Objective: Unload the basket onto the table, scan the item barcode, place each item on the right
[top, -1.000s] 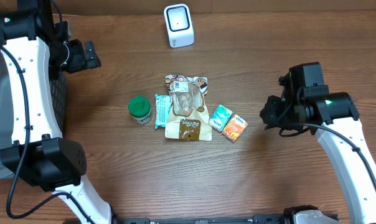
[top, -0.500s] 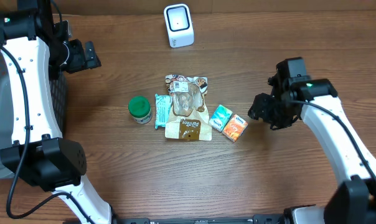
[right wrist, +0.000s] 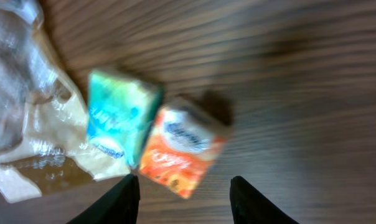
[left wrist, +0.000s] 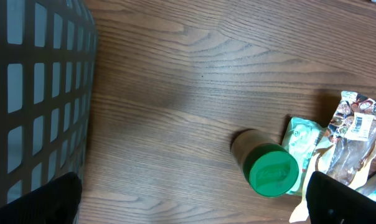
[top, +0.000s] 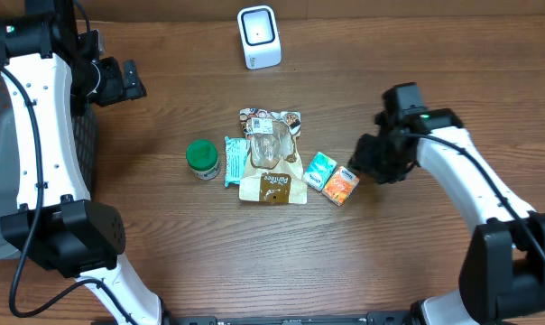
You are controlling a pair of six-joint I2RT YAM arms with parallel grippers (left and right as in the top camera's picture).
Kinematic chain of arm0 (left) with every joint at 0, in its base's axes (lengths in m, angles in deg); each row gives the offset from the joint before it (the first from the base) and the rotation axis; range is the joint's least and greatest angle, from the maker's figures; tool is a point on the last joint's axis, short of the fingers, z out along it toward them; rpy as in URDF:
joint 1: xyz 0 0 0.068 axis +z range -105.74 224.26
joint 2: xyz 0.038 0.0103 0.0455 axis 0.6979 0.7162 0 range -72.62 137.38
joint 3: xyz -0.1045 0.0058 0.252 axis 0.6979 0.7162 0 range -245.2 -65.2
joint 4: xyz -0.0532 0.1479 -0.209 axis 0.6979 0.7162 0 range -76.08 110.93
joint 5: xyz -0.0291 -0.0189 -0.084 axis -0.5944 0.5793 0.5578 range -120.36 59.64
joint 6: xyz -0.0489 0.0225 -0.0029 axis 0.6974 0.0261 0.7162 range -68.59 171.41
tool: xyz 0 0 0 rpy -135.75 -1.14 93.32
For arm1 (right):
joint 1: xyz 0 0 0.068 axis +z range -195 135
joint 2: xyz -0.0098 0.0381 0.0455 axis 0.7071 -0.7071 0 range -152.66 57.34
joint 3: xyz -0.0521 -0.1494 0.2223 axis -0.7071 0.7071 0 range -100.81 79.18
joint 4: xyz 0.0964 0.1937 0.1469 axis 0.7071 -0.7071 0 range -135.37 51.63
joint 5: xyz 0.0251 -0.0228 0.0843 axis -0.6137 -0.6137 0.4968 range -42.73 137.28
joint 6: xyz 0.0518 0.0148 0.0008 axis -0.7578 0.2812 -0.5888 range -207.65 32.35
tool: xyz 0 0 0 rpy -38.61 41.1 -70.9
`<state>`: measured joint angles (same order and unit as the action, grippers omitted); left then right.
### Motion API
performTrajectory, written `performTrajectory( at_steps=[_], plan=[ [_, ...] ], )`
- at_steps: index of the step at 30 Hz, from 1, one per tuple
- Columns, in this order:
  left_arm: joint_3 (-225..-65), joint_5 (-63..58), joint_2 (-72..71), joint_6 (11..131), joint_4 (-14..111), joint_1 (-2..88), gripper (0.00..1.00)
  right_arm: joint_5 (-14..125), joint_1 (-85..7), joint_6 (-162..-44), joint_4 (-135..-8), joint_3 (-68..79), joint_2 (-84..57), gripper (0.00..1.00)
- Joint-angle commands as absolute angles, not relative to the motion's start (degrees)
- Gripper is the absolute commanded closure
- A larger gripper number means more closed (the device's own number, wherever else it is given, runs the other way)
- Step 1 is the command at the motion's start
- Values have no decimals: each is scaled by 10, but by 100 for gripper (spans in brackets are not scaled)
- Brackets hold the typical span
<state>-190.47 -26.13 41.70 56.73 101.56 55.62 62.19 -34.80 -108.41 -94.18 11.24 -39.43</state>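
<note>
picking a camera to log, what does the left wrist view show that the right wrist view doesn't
Only left wrist: a dark mesh basket, a green-lidded jar and a pale green packet. Only right wrist: an orange box. Both: a teal box, the clear snack pouch and the wooden table.

This looks like a mock shop checkout on a robot lab bench. An orange carton [right wrist: 182, 152] and a teal carton [right wrist: 119, 115] lie on the wood-grain table [top: 164, 244] ahead of the fingers of the right gripper [right wrist: 185, 180]. A wire basket [left wrist: 32, 93] stands beside the fingers of the left gripper [left wrist: 193, 180], and a white barcode scanner [top: 259, 36] sits well apart from both.
</note>
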Motion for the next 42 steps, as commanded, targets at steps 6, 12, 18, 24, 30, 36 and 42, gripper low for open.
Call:
performTrajectory(
  at_steps=[6,12,18,24,30,36,42],
  plan=[
    [-1906,-265,402,552,1015,558,1,653,-220,-942,-941,106,-435,53],
    [-1906,-265,402,552,1015,558,1,624,-174,-933,-933,107,-453,52],
    [-1906,-265,402,552,1015,558,0,571,-173,-934,-926,107,-469,52],
    [-1906,-265,402,552,1015,558,1,545,-175,-934,-921,107,-470,49],
    [-1906,-265,402,552,1015,558,0,537,-181,-938,-909,107,-470,47],
    [-1906,-265,402,552,1015,559,1,598,-195,-925,-918,106,-470,47],
    [-1906,-265,402,552,1015,559,0,682,-174,-825,-953,106,-470,46]
  ],
)
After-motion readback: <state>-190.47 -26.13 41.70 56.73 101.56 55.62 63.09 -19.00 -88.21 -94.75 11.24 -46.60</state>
